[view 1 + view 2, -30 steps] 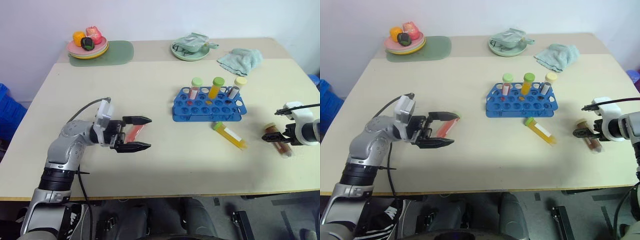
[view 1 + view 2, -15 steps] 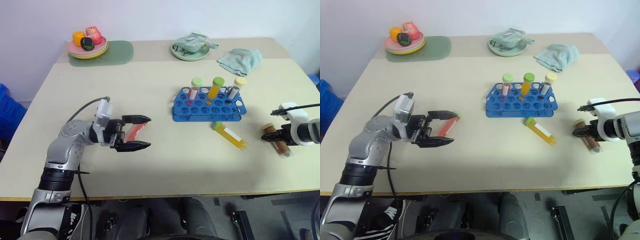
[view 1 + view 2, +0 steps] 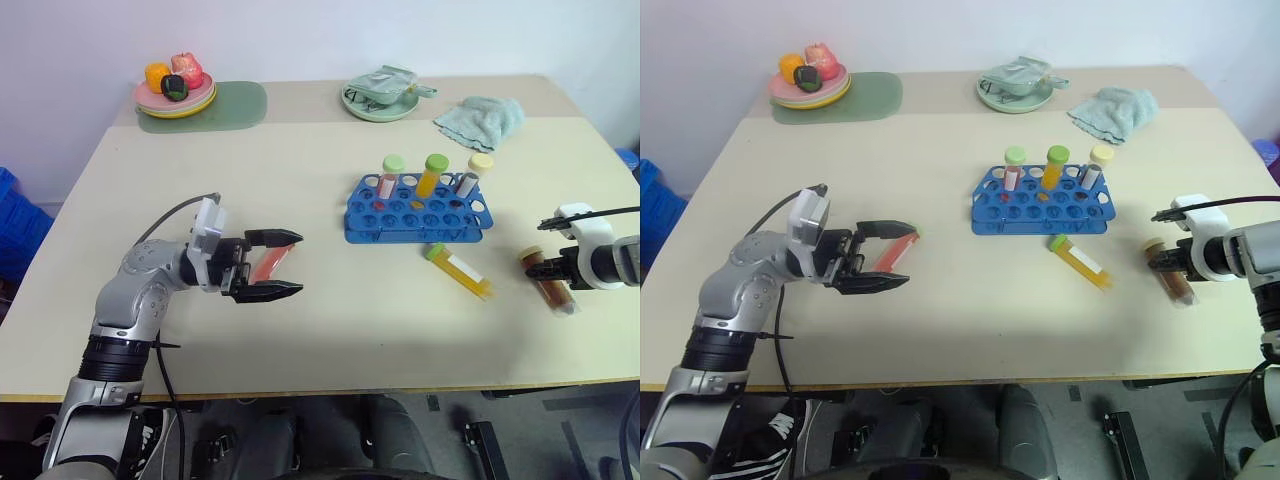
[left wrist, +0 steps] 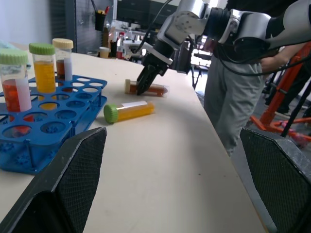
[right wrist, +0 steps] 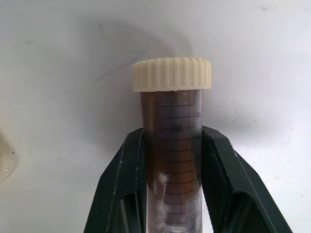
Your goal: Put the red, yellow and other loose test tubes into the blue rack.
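Observation:
The blue rack [image 3: 418, 208] stands right of the table's middle with three capped tubes upright in its back row. In front of it a yellow tube [image 3: 460, 271] with a green cap lies loose. Near the right edge lies a brown tube [image 3: 552, 281] with a cream cap [image 5: 172, 74], and my right gripper [image 3: 545, 268] is shut on it just below the cap. On the left, my left gripper [image 3: 298, 264] is open and points right. A red tube [image 3: 266, 265] lies on the table below its fingers.
At the back left a plate of toy fruit [image 3: 176, 92] sits on a green mat. A green dish [image 3: 380, 100] and a teal towel [image 3: 482, 118] are at the back right. A blue bin [image 3: 15, 225] stands off the table's left side.
My right gripper has shut on the brown tube, which has shifted slightly. The left gripper and the red tube have stayed put.

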Controlling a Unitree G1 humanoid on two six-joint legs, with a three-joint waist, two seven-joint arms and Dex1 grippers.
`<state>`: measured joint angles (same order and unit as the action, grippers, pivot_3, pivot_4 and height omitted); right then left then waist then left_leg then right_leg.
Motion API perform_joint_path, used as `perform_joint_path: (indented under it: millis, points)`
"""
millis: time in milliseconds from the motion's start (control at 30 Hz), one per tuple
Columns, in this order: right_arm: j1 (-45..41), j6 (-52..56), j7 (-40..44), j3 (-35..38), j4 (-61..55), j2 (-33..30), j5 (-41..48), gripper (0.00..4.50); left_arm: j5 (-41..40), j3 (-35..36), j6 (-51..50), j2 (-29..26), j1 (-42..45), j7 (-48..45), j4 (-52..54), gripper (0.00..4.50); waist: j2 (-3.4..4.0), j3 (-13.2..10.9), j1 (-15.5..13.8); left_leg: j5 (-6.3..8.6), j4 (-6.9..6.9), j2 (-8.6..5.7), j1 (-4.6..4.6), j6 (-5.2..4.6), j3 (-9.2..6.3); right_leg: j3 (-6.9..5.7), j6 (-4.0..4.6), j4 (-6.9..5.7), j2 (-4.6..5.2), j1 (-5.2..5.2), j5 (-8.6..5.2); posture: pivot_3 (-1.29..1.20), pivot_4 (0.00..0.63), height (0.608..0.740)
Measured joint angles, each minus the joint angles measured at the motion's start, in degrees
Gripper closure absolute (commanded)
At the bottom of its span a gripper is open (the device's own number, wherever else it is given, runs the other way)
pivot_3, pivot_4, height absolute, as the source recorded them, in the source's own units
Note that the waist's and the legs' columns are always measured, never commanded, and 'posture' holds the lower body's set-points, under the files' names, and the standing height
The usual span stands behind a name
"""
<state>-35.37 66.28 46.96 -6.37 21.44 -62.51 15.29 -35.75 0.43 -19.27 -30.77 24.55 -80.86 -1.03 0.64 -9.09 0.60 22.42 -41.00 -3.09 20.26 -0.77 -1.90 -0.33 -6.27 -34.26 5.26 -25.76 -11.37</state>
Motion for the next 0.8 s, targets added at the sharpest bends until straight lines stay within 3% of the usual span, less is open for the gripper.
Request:
perform_joint_path:
  millis: [67,400,667,800]
  points:
    - [0.36,0.37,0.06,0.54,-0.31,0.0,0.06,3.62,0.01,0.0,0.0,0.21,0.0,0.05,0.0,0.0,0.0,0.0,-0.05,0.0,-0.01,0.0,0.01,0.0,0.0,0.0,0.0,0.0,0.0,0.0,0.0,0.0,0.15,0.74]
    - [5.77,2.09,1.96,8.25,-9.07,-0.15,4.22,3.63,0.06,-0.02,0.0,0.61,0.19,0.19,-0.11,0.0,0.0,0.0,-0.13,0.0,-0.01,0.0,0.02,0.0,-0.01,0.0,0.0,-0.02,0.0,-0.01,0.0,0.0,0.15,0.74]
    - [17.23,1.39,6.07,31.07,-26.33,3.62,16.17,3.63,0.05,1.05,0.19,0.45,0.59,1.27,-0.95,0.0,-0.03,0.02,-0.37,0.0,-0.07,-0.01,-0.01,0.0,-0.02,0.0,-0.02,-0.06,0.01,0.02,0.01,0.0,0.15,0.74]
    - [20.63,-3.75,2.22,40.69,-32.97,13.46,19.48,3.63,0.05,1.94,0.78,0.32,0.93,1.76,-2.39,0.0,-0.05,0.04,-0.83,0.0,-0.07,-0.02,-0.05,0.0,-0.02,0.01,-0.03,-0.1,0.0,0.04,0.02,0.0,0.15,0.74]
